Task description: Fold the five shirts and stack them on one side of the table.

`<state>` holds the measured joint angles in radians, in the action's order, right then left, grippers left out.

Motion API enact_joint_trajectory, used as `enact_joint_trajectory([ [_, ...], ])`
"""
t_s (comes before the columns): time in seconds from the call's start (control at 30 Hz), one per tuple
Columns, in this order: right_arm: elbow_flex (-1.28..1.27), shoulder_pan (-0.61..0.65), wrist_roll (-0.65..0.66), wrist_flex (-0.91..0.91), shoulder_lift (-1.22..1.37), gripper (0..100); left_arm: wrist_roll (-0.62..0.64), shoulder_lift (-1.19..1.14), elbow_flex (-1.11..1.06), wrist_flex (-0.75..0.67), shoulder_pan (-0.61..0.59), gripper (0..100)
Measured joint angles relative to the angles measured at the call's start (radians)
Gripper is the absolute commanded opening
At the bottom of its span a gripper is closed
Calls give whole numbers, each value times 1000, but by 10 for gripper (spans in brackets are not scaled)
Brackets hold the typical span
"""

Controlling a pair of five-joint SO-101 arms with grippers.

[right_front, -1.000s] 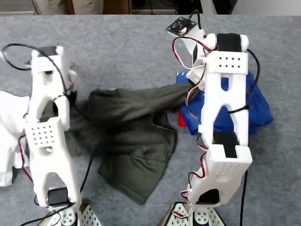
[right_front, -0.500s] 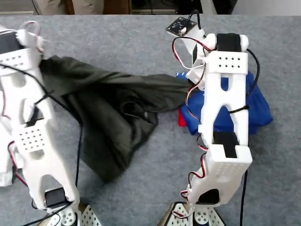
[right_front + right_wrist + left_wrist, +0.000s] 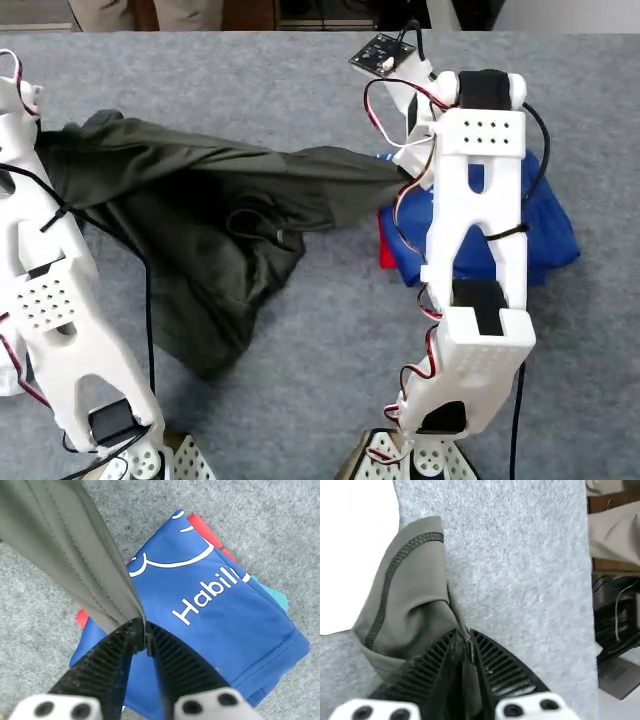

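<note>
Pinches a hem of the olive shirt [image 3: 200, 220] with the left gripper [image 3: 465, 637], closed tight on the cloth, at the far left of the grey table [image 3: 250, 90]. Stretches from there across the table, taut along its far edge and sagging in loose folds toward the near side. Ends at the right in the right gripper [image 3: 142, 630], clamped on the other hem just above a folded blue shirt [image 3: 215, 625] lying on a red shirt [image 3: 386, 250] under that arm.
</note>
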<state>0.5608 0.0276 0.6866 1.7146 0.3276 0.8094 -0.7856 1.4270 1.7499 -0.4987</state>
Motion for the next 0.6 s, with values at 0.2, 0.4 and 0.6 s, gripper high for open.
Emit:
enact_joint_trajectory([
  [0.2, 0, -6, 0, 0, 0, 5, -52, 0, -238, 2, 80, 183],
  [0.4, 0, -18, 0, 0, 0, 5, -86, 35, -526, 2, 120, 207],
  [0.6, -55, -18, 25, -20, 0, 5, -95, 110, -560, 2, 104, 207],
])
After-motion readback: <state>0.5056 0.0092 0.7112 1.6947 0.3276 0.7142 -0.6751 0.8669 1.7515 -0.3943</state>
